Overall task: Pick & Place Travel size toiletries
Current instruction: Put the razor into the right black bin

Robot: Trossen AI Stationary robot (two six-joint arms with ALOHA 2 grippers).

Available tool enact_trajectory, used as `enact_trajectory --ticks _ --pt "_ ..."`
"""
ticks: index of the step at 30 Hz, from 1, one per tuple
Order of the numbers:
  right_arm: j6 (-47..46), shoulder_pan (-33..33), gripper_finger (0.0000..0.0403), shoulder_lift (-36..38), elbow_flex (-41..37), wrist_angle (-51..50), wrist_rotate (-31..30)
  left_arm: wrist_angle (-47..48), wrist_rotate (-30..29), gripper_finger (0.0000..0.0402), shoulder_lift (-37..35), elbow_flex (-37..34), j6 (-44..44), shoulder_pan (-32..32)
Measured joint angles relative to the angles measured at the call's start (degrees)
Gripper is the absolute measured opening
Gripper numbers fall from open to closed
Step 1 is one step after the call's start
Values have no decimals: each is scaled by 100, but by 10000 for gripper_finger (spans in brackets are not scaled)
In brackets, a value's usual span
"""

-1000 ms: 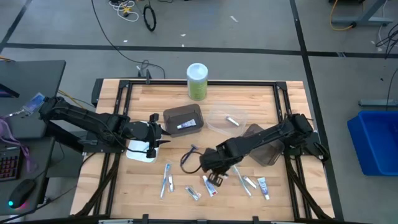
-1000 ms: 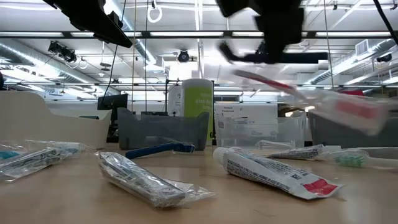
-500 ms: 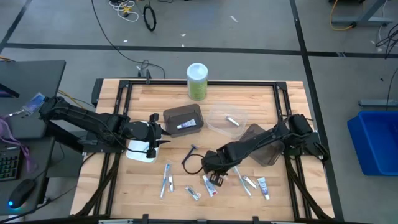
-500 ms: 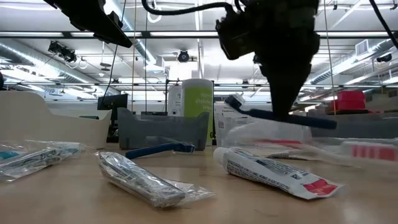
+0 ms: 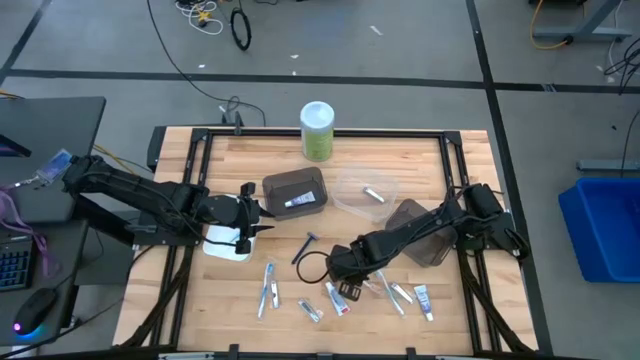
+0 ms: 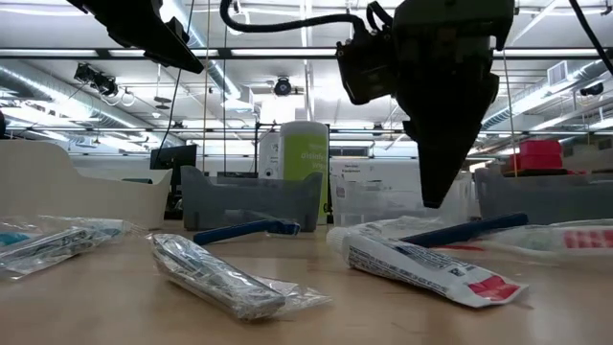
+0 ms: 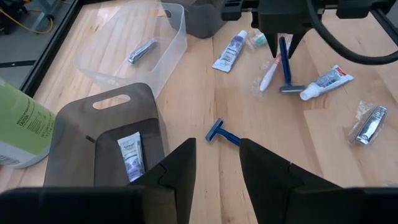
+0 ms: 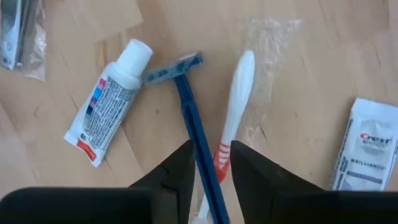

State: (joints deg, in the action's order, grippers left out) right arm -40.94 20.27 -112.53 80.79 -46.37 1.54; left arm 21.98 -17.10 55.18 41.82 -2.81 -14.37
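The left gripper (image 5: pixel 252 213) hovers parted and empty beside the dark tray (image 5: pixel 297 192) holding one small tube (image 7: pixel 130 155). Loose toiletries lie on the front boards. There the right gripper (image 5: pixel 345 268) hangs, fingers spread, over a blue razor (image 8: pixel 189 106) and wrapped toothbrush (image 8: pixel 235 106).

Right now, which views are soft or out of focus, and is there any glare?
Low view: the near tube is sharp, the right end effector a dark silhouette against bright ceiling lights. Right wrist view: its own fingers blur up close, the blue razor crisp. High view: evenly lit, no glare.
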Motion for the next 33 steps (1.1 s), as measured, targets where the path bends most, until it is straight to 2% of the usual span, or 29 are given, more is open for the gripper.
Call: enact_trajectory --ticks 8,13,16,25,29,33 --pt "585 140 131 0 0 66 125 -1 0 132 0 0 0 0" --pt "1372 465 142 -39 -115 295 -511 -2 0 132 0 0 24 0" --pt "1441 526 144 -39 -348 643 -748 -2 0 132 0 0 11 0" --pt "1782 544 143 -28 -963 1209 -962 -1 0 132 2 -1 2 0" --pt "2212 639 136 -30 -972 1282 -1070 -2 0 132 2 -1 2 0" --pt "2264 647 126 -37 -979 1457 -1027 -2 0 132 2 -2 2 0"
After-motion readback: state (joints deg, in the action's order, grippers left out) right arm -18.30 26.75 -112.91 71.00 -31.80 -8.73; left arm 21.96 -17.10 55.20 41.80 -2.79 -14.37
